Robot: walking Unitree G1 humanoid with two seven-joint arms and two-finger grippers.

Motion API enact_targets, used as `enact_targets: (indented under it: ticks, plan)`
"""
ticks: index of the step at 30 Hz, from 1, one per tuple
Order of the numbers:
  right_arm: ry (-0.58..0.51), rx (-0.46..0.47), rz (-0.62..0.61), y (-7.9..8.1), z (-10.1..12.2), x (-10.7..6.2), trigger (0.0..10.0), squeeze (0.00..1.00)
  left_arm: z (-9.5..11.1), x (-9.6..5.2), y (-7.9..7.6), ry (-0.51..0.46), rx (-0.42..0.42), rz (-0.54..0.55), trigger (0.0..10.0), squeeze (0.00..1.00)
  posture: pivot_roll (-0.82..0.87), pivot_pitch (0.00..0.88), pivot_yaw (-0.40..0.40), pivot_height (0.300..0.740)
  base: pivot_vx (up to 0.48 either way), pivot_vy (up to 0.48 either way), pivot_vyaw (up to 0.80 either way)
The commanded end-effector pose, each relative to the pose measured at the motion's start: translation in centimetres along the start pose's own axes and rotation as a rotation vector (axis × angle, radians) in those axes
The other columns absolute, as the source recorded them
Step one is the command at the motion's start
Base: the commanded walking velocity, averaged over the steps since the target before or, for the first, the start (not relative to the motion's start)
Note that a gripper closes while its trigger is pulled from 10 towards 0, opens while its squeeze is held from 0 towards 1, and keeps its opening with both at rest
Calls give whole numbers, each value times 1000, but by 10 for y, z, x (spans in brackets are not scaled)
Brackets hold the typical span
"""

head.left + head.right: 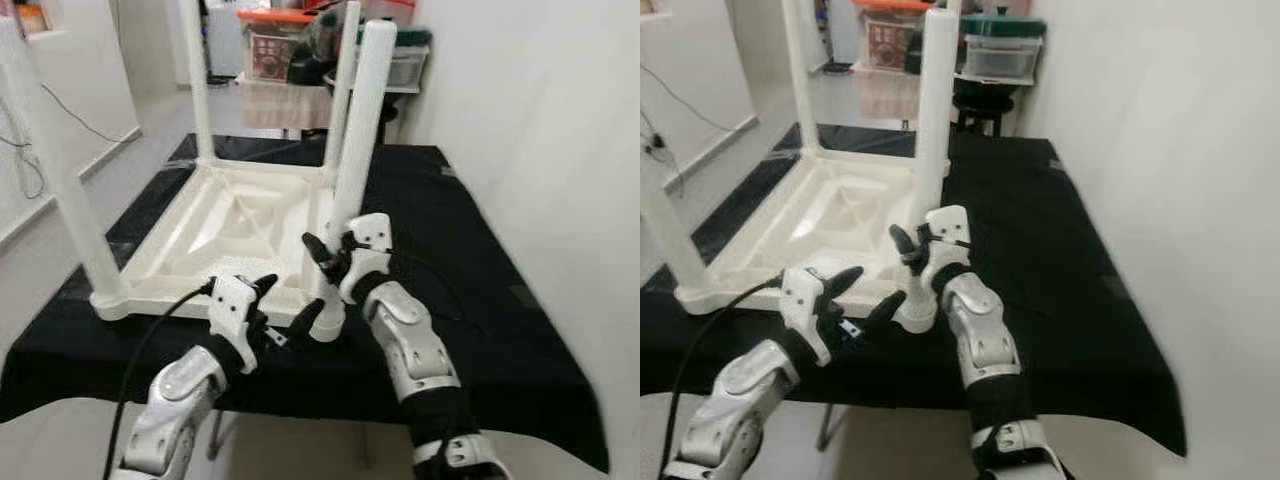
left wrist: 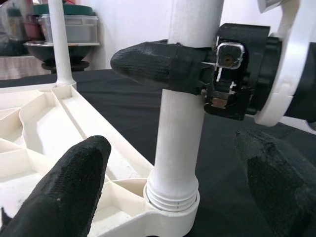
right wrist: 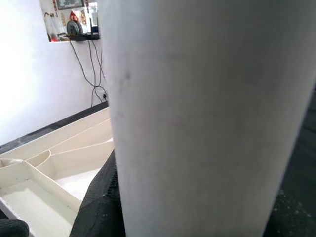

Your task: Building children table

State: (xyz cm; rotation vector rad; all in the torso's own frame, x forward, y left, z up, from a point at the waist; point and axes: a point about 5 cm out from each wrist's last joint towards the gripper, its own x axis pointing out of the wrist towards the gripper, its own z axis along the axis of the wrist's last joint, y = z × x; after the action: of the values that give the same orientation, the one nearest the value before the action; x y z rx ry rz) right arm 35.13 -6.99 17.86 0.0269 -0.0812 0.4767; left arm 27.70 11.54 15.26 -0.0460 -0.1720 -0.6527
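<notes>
I see the white plastic children's table top lying upside down on a black cloth-covered work table, its ribbed underside facing up. Four round white plastic legs stand upright in its corners. The near right leg sits in the near right corner socket, and in the left wrist view a few threads show just above the socket's collar. My right gripper is clamped on this leg a little above the socket, one black finger wrapped against the tube. My left gripper is at the base of the same leg, near side, with its fingers spread wide apart on either side of the socket and not touching the leg. The near left leg stands at the near left corner, and the two far legs rise at the far edge. Beyond the work table, at the far end of the room, stacked plastic storage boxes sit on a low stand. A white wall runs along the right.
</notes>
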Motion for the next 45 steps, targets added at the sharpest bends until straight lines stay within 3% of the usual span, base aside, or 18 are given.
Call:
enact_targets:
  ticks: [1, 5, 6, 7, 9, 10, 12, 22, 23, 24, 25, 33, 39, 41, 42, 43, 44, 45]
  plan:
    - [86, 45, -2, 1, -17, -7, 10000, 1000, -3, 1, 0, 14, -2, -4, 10000, 0, -56, 0, -54, 740, 0, 0, 0]
    - [70, 62, 60, 4, -10, -6, 10000, 1000, -4, 1, -1, 16, -5, -9, 10000, 0, -58, 0, -53, 740, 0, 0, 0]
    - [57, 52, 118, 2, -5, -2, 10000, 1000, -4, 1, -1, 16, -7, -10, 10000, 0, -60, 0, -53, 740, 0, 0, 0]
    - [39, 32, 209, 0, 3, 2, 10000, 925, -4, 1, -2, 15, -10, -10, 10000, 0, -57, 0, -55, 740, 0, 0, 0]
    - [28, 17, 270, -2, 8, 4, 10000, 925, -5, 1, -2, 15, -11, -11, 10000, 0, -56, 0, -56, 740, 0, 0, 0]
    - [12, -10, 358, -3, 14, 6, 10000, 0, -5, 1, -2, 15, -12, -11, 10000, 0, -55, 0, -57, 740, 0, 0, 0]
    - [-2, -48, 495, -6, 23, 8, 10000, 0, -5, 2, -2, 15, -13, -10, 10000, 0, -50, 0, -60, 740, 0, 0, 0]
    - [11, -55, 658, -15, 38, 18, 10000, 0, -6, 2, -4, 17, -12, -11, 10000, 0, -25, 0, -74, 740, 0, 0, 0]
    - [22, -31, 685, -17, 39, 20, 4706, 0, -7, 1, -4, 18, -13, -11, 10000, 0, -21, 0, -76, 740, 0, 0, 0]
    - [22, -31, 685, -17, 39, 20, 4706, 0, -7, 1, -4, 18, -13, -11, 10000, 0, -21, 0, -76, 740, 0, 0, 0]
    - [34, -17, 703, -19, 39, 21, 0, 0, -7, 1, -4, 19, -13, -11, 10000, 0, -21, 0, -76, 740, 0, 0, 0]
    - [48, 3, 715, -23, 36, 22, 0, 0, -7, 0, -4, 20, -14, -11, 10000, 0, -16, 0, -75, 740, 0, 0, 0]
    - [43, -8, 600, -31, 23, 17, 0, 0, -6, 0, -3, 20, -15, -11, 10000, 0, -25, 0, -67, 740, 0, 0, 0]
    - [16, 19, 525, -35, 23, 18, 0, 0, -6, 0, -3, 20, -15, -10, 10000, 0, -33, 0, -65, 740, 0, 0, 0]
    - [-12, 69, 392, -37, 24, 20, 0, 0, -6, 0, -2, 20, -15, -9, 10000, 0, -44, 0, -61, 740, 0, 0, 0]
    - [-12, 69, 392, -37, 24, 20, 0, 0, -6, 0, -2, 20, -15, -9, 10000, 0, -44, 0, -61, 740, 0, 0, 0]
    - [-45, 92, 153, -39, 20, 20, 0, 0, -7, -1, -1, 22, -15, -9, 10000, 0, -53, 0, -59, 740, 0, 0, 0]
    - [-45, 92, 153, -39, 20, 20, 0, 0, -7, -1, -1, 22, -15, -9, 10000, 0, -53, 0, -59, 740, 0, 0, 0]
